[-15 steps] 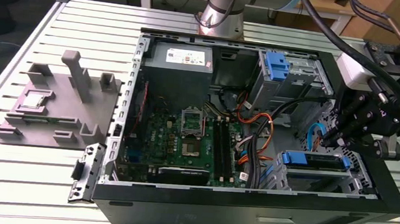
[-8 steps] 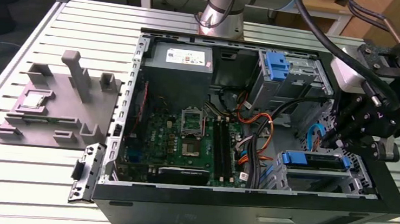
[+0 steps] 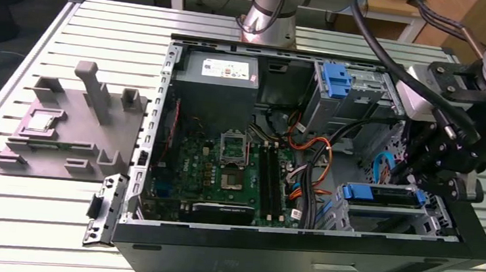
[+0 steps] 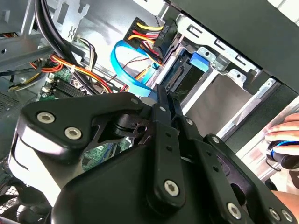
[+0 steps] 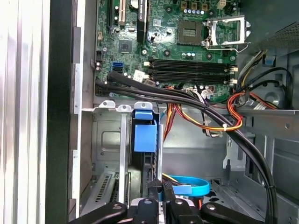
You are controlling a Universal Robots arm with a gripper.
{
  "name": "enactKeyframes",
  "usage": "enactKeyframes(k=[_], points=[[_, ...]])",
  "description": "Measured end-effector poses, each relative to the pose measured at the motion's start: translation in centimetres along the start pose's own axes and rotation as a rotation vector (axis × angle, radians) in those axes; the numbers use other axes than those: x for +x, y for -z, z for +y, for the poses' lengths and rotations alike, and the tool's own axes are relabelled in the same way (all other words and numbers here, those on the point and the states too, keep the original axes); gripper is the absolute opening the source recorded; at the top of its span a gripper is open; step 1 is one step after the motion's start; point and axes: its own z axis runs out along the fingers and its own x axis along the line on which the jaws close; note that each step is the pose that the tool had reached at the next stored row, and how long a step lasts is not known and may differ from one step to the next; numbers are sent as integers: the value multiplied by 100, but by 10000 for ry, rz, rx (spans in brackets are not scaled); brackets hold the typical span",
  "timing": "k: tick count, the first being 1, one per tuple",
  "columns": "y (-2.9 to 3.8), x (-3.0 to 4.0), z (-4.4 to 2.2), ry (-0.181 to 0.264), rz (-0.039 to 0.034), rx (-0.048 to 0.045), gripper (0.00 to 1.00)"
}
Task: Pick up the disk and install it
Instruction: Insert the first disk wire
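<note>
The disk, framed by its blue carrier, lies in the lower drive bay of the open computer case, at the exterior view's right. In the first wrist view its blue carrier tab sits between the bay's metal rails, with the dark drive edge below it. My gripper hangs right over that bay. In both wrist views its two black fingers stand close together, shut, with nothing seen between them. Their tips reach the disk's near end, by the blue tab. I cannot tell whether they touch it.
The motherboard covers part of the case floor, and a grey power-supply box sits at the back. Orange, black and blue cables run beside the bay. A second blue bracket sits in the upper cage. A grey fixture stands outside. A person's hand rests by the case.
</note>
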Motion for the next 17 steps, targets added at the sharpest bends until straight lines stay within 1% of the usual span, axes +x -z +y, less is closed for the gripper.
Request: enactKeyframes(k=[10,17], points=[[-62,37,19,51,-1,55,16],[-90,56,23,93,-3,107,16]])
